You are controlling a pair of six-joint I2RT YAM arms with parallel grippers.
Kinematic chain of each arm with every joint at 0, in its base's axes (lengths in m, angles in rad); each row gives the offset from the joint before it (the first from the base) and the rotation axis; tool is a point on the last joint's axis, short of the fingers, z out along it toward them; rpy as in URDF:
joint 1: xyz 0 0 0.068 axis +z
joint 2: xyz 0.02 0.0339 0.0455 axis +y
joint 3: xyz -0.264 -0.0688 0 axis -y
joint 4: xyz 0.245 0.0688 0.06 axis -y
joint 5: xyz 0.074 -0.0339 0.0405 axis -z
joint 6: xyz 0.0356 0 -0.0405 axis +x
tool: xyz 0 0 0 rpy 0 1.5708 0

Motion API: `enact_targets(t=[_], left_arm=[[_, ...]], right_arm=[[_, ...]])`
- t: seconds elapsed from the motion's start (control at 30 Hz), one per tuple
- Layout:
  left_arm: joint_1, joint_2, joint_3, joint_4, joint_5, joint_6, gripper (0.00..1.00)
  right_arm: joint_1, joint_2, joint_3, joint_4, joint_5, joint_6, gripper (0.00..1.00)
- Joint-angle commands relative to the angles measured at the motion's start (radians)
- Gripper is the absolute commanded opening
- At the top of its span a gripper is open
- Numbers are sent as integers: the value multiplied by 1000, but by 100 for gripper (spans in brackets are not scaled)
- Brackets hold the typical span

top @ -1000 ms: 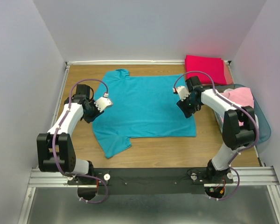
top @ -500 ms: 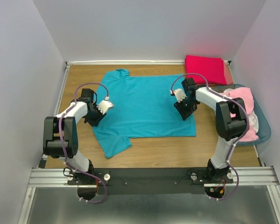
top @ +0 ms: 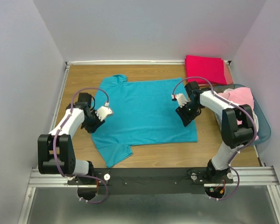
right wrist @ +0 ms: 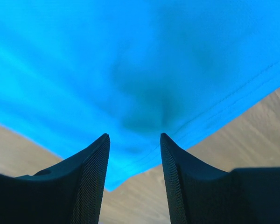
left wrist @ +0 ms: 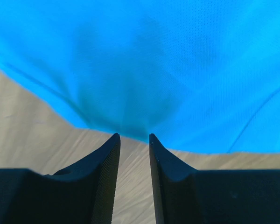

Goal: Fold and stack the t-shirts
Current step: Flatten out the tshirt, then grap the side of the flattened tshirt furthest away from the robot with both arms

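Shirt in hand: the teal short-sleeved cloth t-shirt (top: 144, 109) lies spread flat in the middle of the brown wooden counter (top: 79, 77), with its sleeves to the left and its hem to the right.
Change: the whole shirt sits a little nearer than a second ago. Its far sleeve has drawn away from the far edge and its near sleeve has slid toward the arm bases.
Left side: the left tool (left wrist: 133, 136) sits low at the shirt's left edge. Its fingers are slightly apart with bare wood in the gap, and creases fan out from the tips.
Right side: the right tool (right wrist: 133, 136) is at the right hem, fingers apart over the cloth and clamping nothing.
Meaning: the drag seems to bring the shirt into easier reach, and no fold is made yet.
Stack: a folded crimson-pink cloth shirt (top: 205, 69) waits in the far right corner.
Queue: light pink cloth shirts (top: 240, 95) lie in the blue-tinted plastic basket (top: 263, 130) on the right.
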Motion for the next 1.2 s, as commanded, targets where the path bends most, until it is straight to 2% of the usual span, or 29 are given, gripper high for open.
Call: enact_targets(t=[0.0, 0.03, 0.1, 0.13, 0.23, 0.27, 0.3, 0.37, 0.47, 0.57, 0.7, 0.83, 1.17], left_arm=[[7, -31, 241, -125, 128, 50, 44], [7, 2, 367, -117, 183, 20, 45], [7, 93, 498, -93, 229, -60, 48], [7, 133, 629, -59, 245, -103, 48], [7, 324, 835, -24, 279, -248, 49], [7, 422, 965, -9, 308, -283, 63], [44, 467, 1024, 8, 317, -327, 64], [55, 598, 1171, 53, 335, -434, 66], [60, 723, 1325, 106, 316, -537, 67], [61, 887, 1413, 137, 310, -602, 66], [63, 986, 1441, 168, 331, -645, 65], [75, 1041, 1421, 240, 381, -703, 66], [78, 1177, 1457, 300, 437, -800, 63]], right_arm=[[-16, -73, 93, -82, -97, -2, 56], [-34, -26, 189, -72, -102, 9, 56], [-51, 40, 292, -51, -105, 56, 56], [-71, 73, 408, -43, -108, 72, 56], [-91, 214, 622, -20, -86, 121, 56], [-94, 252, 677, -16, -74, 138, 56], [-97, 312, 726, -8, -57, 144, 56], [-103, 378, 855, 1, -42, 164, 56], [-105, 476, 960, 12, -36, 176, 55], [-106, 548, 1067, 24, -82, 202, 55], [-103, 587, 1103, 27, -132, 224, 55], [-103, 581, 1071, 30, -168, 222, 55], [-103, 493, 942, 37, -163, 215, 55]])
